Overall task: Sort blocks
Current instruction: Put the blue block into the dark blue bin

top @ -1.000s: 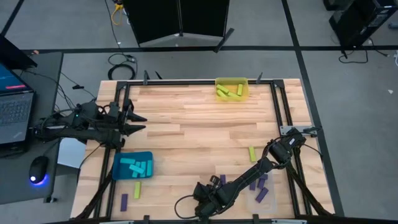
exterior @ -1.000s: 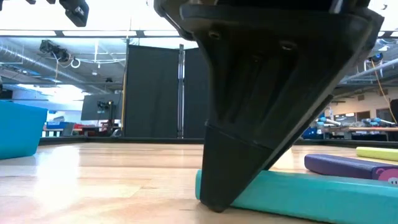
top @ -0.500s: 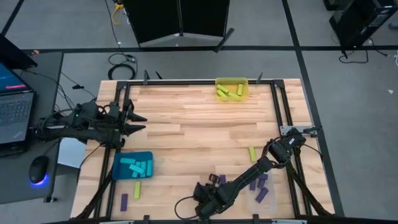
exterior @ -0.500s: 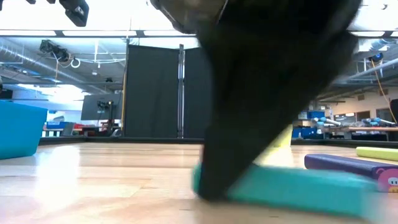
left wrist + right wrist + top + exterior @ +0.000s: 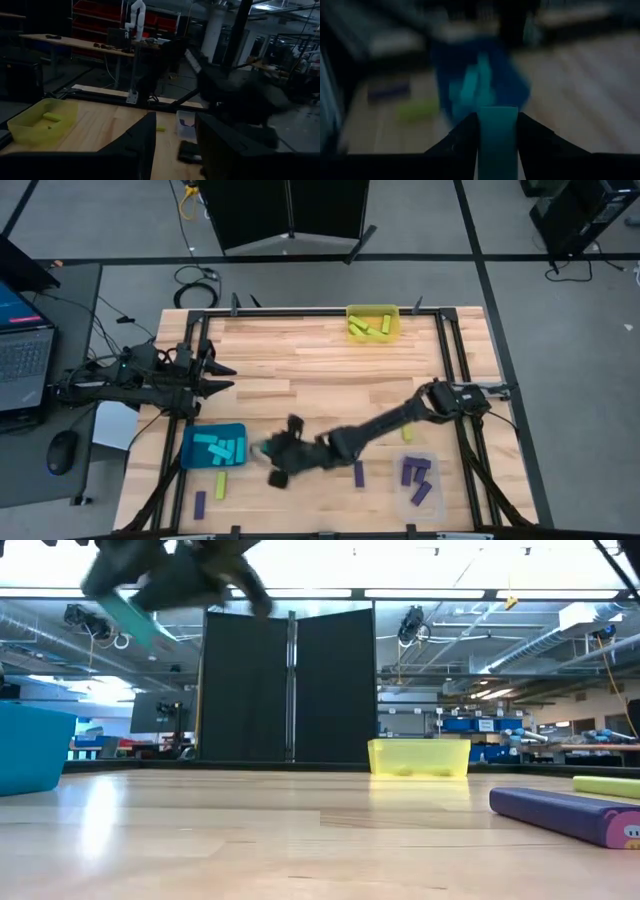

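My right gripper [image 5: 272,453] reaches across the table's near half and is shut on a cyan block [image 5: 261,448], just right of the teal bin [image 5: 190,452] that holds several cyan blocks. The low view shows that gripper [image 5: 165,575] high up, with the block [image 5: 140,622] tilted below it. In the right wrist view the block [image 5: 497,137] sits between the fingers, with the teal bin [image 5: 445,65] blurred ahead. My left gripper [image 5: 226,377] waits open above the table's left edge. The yellow bin [image 5: 373,323] holds yellow-green blocks, and the clear bin [image 5: 418,482] holds purple ones. My right gripper pinches the cyan block between its two fingers, by one end [image 5: 497,150]. The block's free end [image 5: 497,114] hangs down below the fingers. It is lifted clear of the table and tilted in the low view.
Loose blocks lie flat on the wood: a purple one [image 5: 200,504] and a yellow-green one [image 5: 222,485] near the teal bin, a purple one [image 5: 359,473] and a yellow-green one [image 5: 405,430] on the right half. A black frame rims the table.
My right gripper has risen from the table's near edge and swung left toward the teal bin. It has carried the cyan block along: the block lay on the wood a second ago and now hangs clear above it.
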